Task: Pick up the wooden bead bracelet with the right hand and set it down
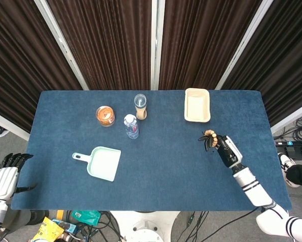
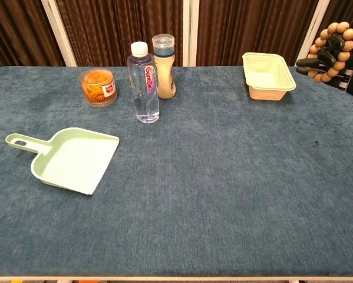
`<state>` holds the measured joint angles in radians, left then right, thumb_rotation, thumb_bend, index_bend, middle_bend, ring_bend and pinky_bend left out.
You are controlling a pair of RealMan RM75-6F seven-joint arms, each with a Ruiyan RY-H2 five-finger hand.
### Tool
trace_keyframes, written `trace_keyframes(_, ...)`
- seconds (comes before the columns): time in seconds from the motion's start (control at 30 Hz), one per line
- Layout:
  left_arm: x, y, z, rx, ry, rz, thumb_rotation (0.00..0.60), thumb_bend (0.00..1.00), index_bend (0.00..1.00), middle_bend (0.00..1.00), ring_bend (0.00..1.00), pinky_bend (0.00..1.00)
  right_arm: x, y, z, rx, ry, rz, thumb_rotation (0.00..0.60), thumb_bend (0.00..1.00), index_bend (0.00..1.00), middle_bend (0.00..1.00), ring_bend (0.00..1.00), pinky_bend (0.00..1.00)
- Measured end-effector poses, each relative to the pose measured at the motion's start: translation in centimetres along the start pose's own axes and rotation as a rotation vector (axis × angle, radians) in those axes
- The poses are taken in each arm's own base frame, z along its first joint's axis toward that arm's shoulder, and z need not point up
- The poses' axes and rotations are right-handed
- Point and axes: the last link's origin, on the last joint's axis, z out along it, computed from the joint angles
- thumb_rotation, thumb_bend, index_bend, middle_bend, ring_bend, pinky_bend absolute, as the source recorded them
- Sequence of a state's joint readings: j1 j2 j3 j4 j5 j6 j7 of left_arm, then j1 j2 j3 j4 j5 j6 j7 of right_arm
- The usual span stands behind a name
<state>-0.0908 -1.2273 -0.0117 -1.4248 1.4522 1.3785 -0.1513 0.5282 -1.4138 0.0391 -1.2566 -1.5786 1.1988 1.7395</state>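
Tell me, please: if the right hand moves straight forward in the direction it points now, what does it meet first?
The right hand, holding the wooden bead bracelet, points up and to the left in the head view. That line probably passes just left of the cream tray, over bare blue table. Height is unclear, so the tray's near corner is the likeliest contact.

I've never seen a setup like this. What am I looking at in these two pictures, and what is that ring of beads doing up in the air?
It is a robot with two arms, each ending in a hand. One picture looks down from its head, the other looks forward from its chest. The right hand holds the wooden bead bracelet above the blue table. The left hand holds nothing and sits off the table's near left corner. On the table are a green dustpan, a water bottle, a capped jar, a small orange-filled jar and a cream tray.
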Motion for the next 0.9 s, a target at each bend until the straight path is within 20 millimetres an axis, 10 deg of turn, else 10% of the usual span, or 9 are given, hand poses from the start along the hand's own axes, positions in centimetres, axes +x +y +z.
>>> trace_keyframes(0.67,-0.14,-0.06,0.03,0.0,-0.001,-0.003,0.6,0.0,0.19,0.16,0.09,0.06,0.1,-0.09,-0.21,0.01,0.003,-0.009,0.273,0.7,0.69,0.66,0.33,0.04)
trace_keyframes(0.9,-0.17,-0.07,0.0,-0.001,0.0,-0.004,0.6,0.0,0.19,0.16,0.09,0.06,0.0,-0.16,-0.27,0.014,-0.003,-0.027,0.33,0.96,0.65,0.63,0.33,0.04)
